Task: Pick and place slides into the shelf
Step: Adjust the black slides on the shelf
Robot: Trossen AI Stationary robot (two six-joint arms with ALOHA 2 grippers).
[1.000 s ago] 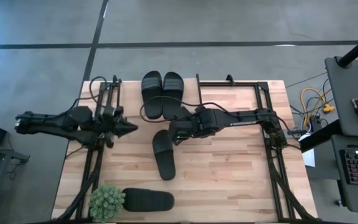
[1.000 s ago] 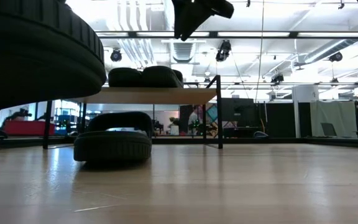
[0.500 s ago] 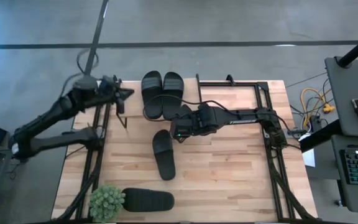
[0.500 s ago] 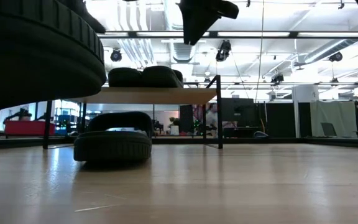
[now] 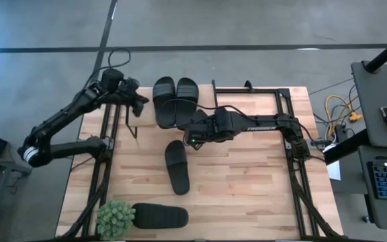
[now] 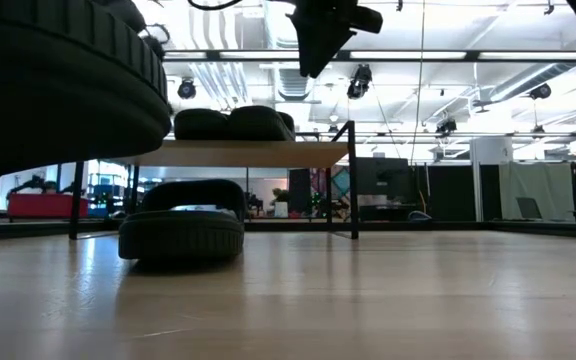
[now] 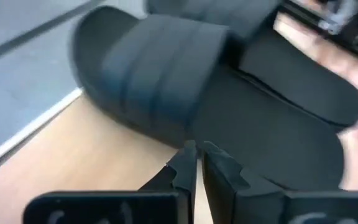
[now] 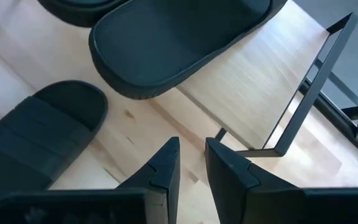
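Two black slides (image 5: pixel 164 101) (image 5: pixel 187 93) lie side by side on the shelf's (image 8: pixel 260 68) light wood top board at the table's far edge. A third slide (image 5: pixel 177 167) lies sole-down on the table in front of the shelf. A fourth slide (image 5: pixel 160 216) lies near the front edge. My left gripper (image 7: pixel 196 155) is shut and empty, just left of the left slide (image 7: pixel 166 87) on the shelf and pointing at it. My right gripper (image 8: pixel 191 158) hovers above the shelf's near edge, its fingers a narrow gap apart with nothing between them.
A small green potted plant (image 5: pixel 115 216) stands at the front left, beside the fourth slide. The shelf's thin black legs (image 8: pixel 309 93) stand on the table. Bare wood lies to the right of the third slide. Black arm frames run along both table sides.
My left arm has swung from the table's left side toward the far edge. Its gripper has turned and now points at the left slide on the shelf. The slides have kept their places.
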